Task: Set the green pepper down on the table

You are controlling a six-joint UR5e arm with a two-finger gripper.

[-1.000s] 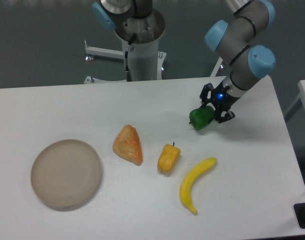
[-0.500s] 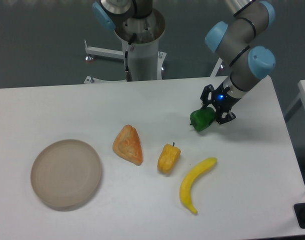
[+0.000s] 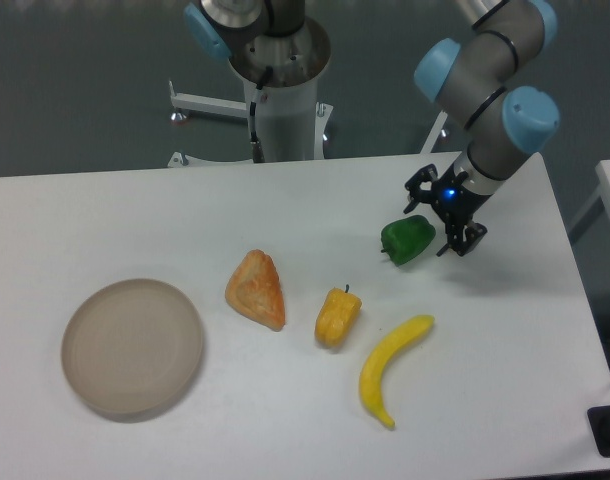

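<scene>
The green pepper (image 3: 406, 240) lies on the white table (image 3: 285, 210), right of centre toward the back. My gripper (image 3: 441, 215) hangs just to its right and slightly higher, open, its black fingers (image 3: 459, 240) spread with a small gap between them and the pepper. Nothing sits between the fingers.
An orange-yellow pepper (image 3: 338, 316) and a yellow banana (image 3: 390, 369) lie in front of the green pepper. An orange bread-like wedge (image 3: 257, 289) sits at centre and a round beige plate (image 3: 132, 346) at front left. The arm's base (image 3: 280, 90) stands behind the table.
The gripper opened and drew back to the right and a little up, leaving the green pepper resting on the table where it had been held.
</scene>
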